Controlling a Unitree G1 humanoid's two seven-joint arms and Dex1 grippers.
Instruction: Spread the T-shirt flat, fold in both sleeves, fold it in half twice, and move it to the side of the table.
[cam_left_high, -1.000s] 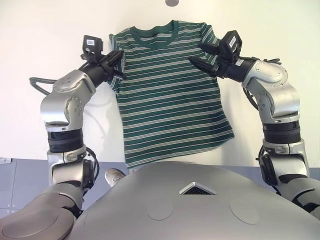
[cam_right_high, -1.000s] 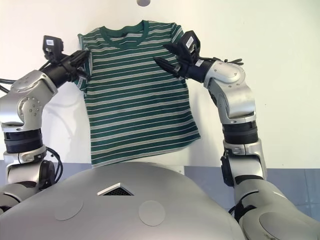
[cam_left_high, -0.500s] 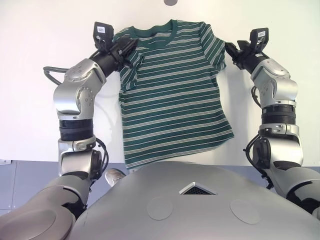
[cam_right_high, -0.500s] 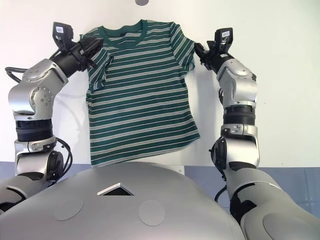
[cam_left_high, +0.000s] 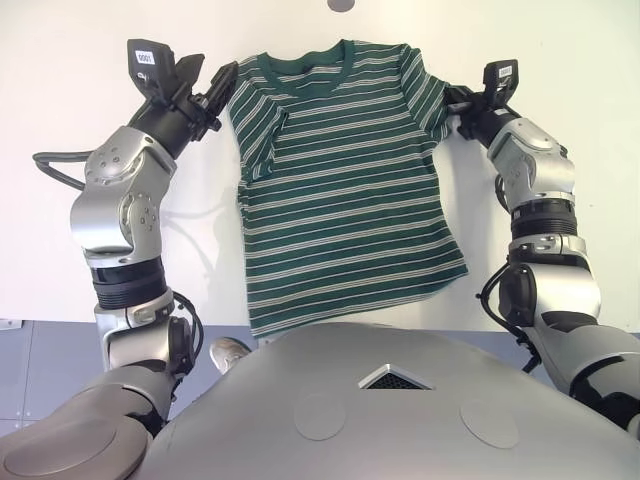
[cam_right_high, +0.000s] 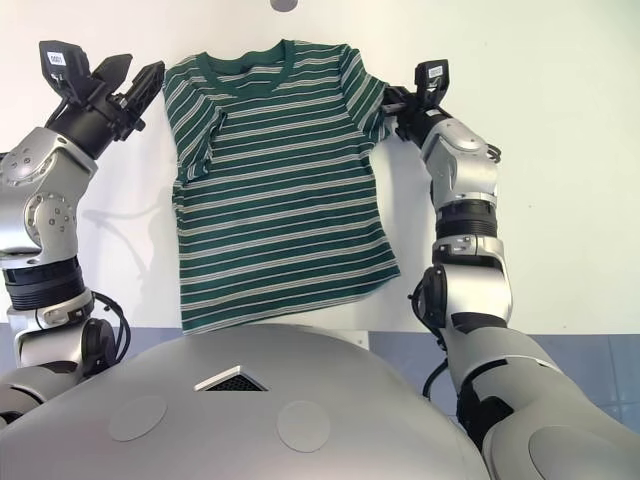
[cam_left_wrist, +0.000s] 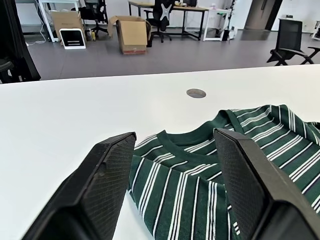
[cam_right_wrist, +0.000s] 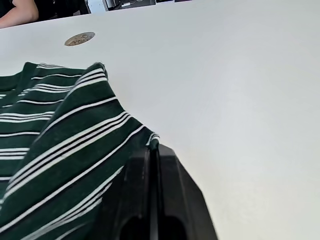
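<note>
A green T-shirt (cam_left_high: 340, 190) with white stripes lies front up on the white table (cam_left_high: 560, 60), collar at the far side. Its left sleeve (cam_left_high: 252, 140) is folded in over the body. My left gripper (cam_left_high: 208, 72) hovers open just left of the shoulder, apart from the cloth; in the left wrist view its fingers (cam_left_wrist: 107, 185) frame the collar (cam_left_wrist: 190, 140). My right gripper (cam_left_high: 458, 98) is at the outer edge of the right sleeve (cam_left_high: 428, 88), shut on the sleeve's hem (cam_right_wrist: 147, 137).
A round grey grommet (cam_left_high: 341, 4) sits in the table beyond the collar. Bare white tabletop lies on both sides of the shirt. The table's near edge runs just below the shirt's hem. Cardboard boxes (cam_left_wrist: 132, 32) and chairs stand in the room beyond.
My left gripper carried the left sleeve in over the shirt, let go and drew back left, open. My right gripper moved from over the chest to the right sleeve's edge and shut on it.
</note>
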